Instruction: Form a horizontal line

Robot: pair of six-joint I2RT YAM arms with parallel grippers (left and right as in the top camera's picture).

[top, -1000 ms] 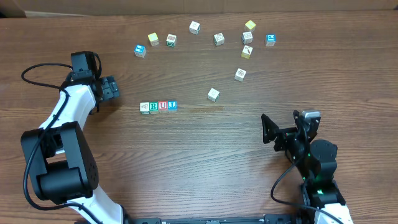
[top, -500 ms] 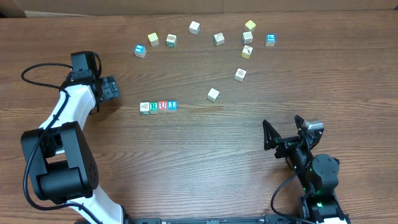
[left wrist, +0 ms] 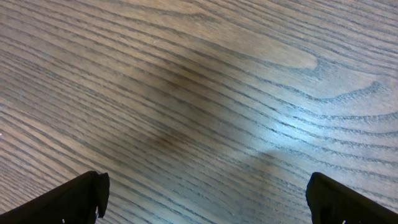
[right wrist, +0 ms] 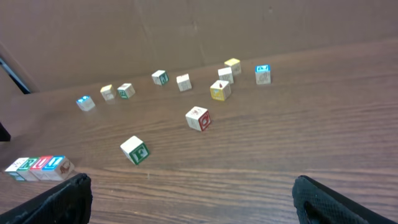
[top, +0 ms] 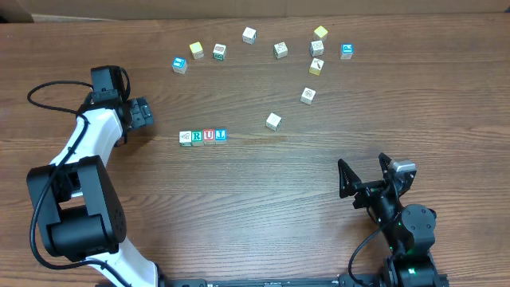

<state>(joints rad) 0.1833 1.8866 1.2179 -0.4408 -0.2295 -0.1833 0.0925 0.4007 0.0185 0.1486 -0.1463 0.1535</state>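
While both arms sit off the blocks, you have the horizontal line [top: 202, 136] lying flat on the table [top: 255, 215]: four small letter cubes in a straight row, touching side to side. From the end nearest the left gripper [top: 143, 112] they run pale cube with green mark [top: 186, 138], green R [top: 197, 136], red U [top: 209, 135], blue-letter cube [top: 221, 135].

The left gripper sits near that pale end of the line, up and off to the side in the overhead view, not touching it. Its fingers stand wide apart, and its wrist view shows only wood grain between the two black fingertips [left wrist: 81, 199].

Your right gripper [top: 364, 174] is well apart from the line, out past the blue end and toward the robot's base. Its fingers are spread wide too, gripping nothing. Its wrist camera looks back at the horizontal line [right wrist: 37, 167], which shows at the lower left edge; the colours are readable, the letters too small to be sure of.

Of the loose cubes, a white cube [top: 273, 121] lies near the line's blue end but apart from it. A second white cube [top: 308, 96] is further out the same way, and a yellow cube [top: 316, 67] lies beyond that. The rest scatter in a loose arc on the far side of the line, none touching it.
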